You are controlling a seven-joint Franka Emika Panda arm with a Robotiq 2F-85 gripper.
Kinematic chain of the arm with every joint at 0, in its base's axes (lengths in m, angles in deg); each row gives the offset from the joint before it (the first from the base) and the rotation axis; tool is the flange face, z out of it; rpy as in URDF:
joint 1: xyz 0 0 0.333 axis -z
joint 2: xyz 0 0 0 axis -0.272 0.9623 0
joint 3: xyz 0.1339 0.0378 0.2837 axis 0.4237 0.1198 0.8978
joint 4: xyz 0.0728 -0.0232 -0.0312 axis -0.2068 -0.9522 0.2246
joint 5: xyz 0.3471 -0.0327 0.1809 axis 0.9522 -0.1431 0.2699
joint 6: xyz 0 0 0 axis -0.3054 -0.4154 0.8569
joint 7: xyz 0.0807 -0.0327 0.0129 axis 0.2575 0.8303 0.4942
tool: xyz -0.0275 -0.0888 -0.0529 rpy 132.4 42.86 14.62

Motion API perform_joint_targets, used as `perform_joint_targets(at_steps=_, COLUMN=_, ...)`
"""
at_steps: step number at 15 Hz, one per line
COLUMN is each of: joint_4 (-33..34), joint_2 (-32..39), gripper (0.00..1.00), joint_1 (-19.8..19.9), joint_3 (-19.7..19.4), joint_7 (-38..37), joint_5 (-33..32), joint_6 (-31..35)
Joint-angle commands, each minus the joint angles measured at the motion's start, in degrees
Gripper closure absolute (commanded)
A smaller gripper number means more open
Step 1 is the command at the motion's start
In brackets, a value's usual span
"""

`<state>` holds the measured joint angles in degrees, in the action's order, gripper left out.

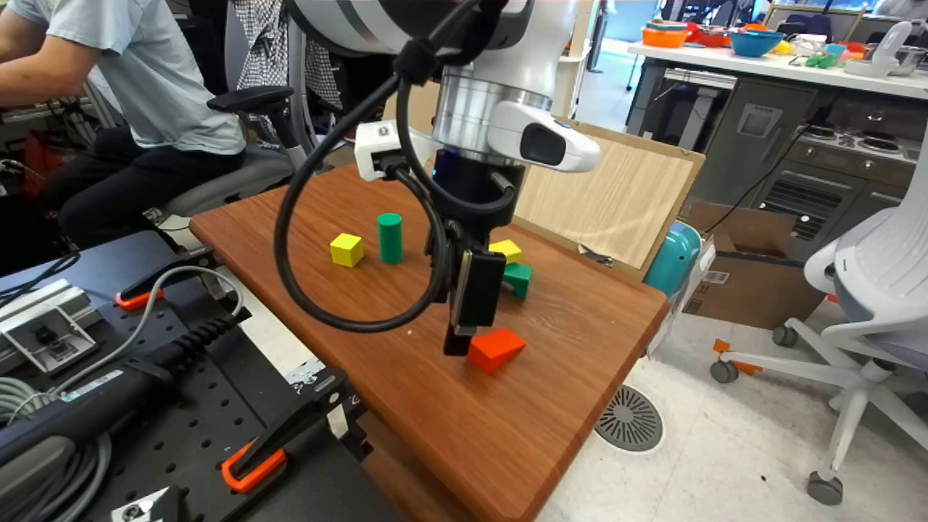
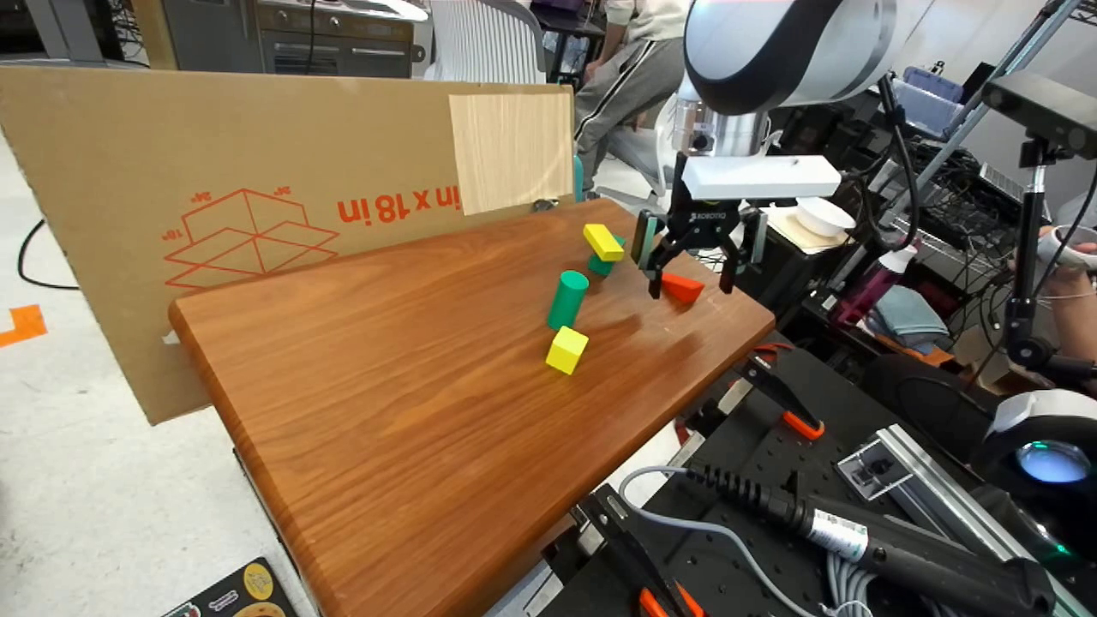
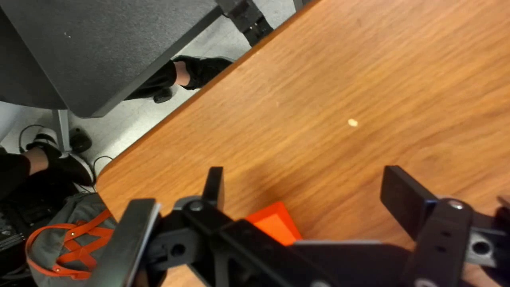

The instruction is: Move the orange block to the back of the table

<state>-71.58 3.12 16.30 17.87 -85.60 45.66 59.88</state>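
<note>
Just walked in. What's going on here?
A robot arm reaches over a table. Its open gripper hangs close to the orange block, holding nothing; the block rests near one end of the table. The job is to move it to the back. Also on the table: a yellow cube, a green cylinder and a yellow block atop a green block.

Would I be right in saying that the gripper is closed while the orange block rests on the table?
Not quite: the wrist view shows the gripper open, its jaws set well apart. The orange block does rest on the table.
</note>
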Motion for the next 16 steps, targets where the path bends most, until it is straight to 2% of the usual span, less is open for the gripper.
perform_joint_targets(at_steps=1, joint_4=1.1, joint_2=0.1, gripper=0.0, joint_1=-0.1, joint_3=-1.4, joint_7=1.9, joint_5=-4.5, joint_6=-3.5)
perform_joint_targets(at_steps=8, joint_4=2.3, joint_2=1.7, gripper=0.0, joint_1=-0.1, joint_3=-3.4, joint_7=1.3, joint_5=-12.8, joint_6=-0.7)
perform_joint_targets(at_steps=16, joint_4=3.0, joint_2=3.6, gripper=0.0, joint_1=1.1, joint_3=-0.6, joint_7=9.0, joint_5=-11.2, joint_6=9.6)
